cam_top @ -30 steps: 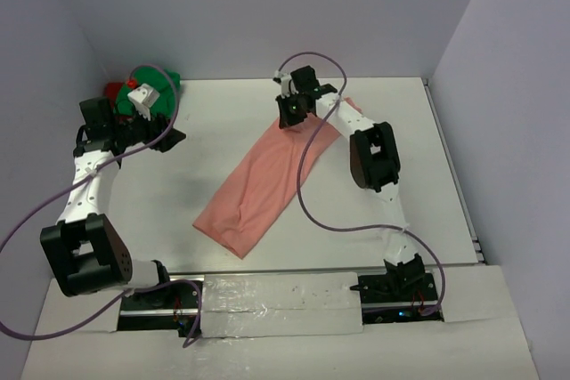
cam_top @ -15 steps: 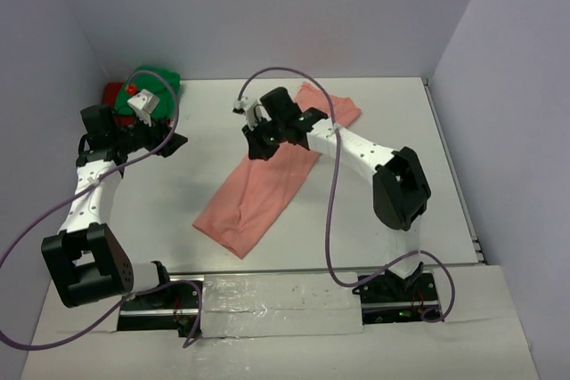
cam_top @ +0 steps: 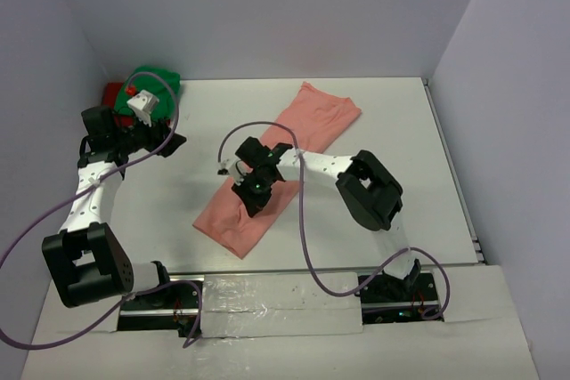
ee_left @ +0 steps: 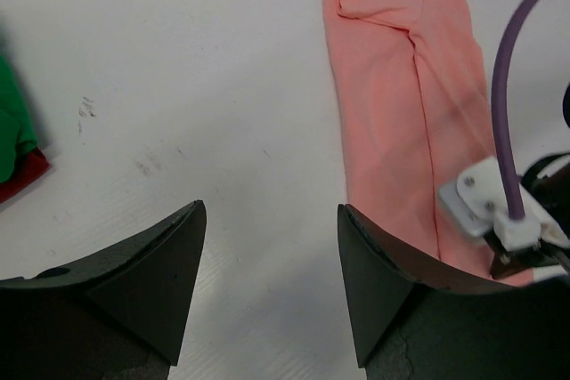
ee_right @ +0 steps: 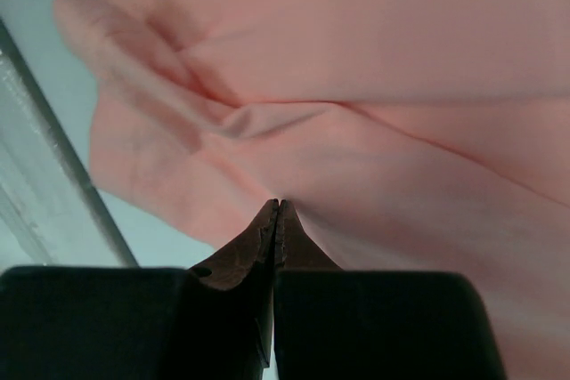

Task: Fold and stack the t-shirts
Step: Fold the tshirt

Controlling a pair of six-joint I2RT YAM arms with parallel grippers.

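The white table (cam_top: 178, 211) carries a salmon-pink t-shirt (cam_top: 313, 117), folded into a long strip that lies diagonally across the middle, from the far centre down towards the near left. The right arm (cam_top: 334, 165) reaches left across this strip, and the left arm (cam_top: 89, 189) stretches along the table's left side. In the far left corner a green t-shirt (cam_top: 162, 78) sits bunched, touching a smaller red t-shirt (cam_top: 112, 92) beside it. The right claw (ee_right: 278, 206) has its tips pressed together over the nearer half of the pink cloth, by a creased fold. The left claw (ee_left: 272, 213) stands apart over bare table, gripping nothing.
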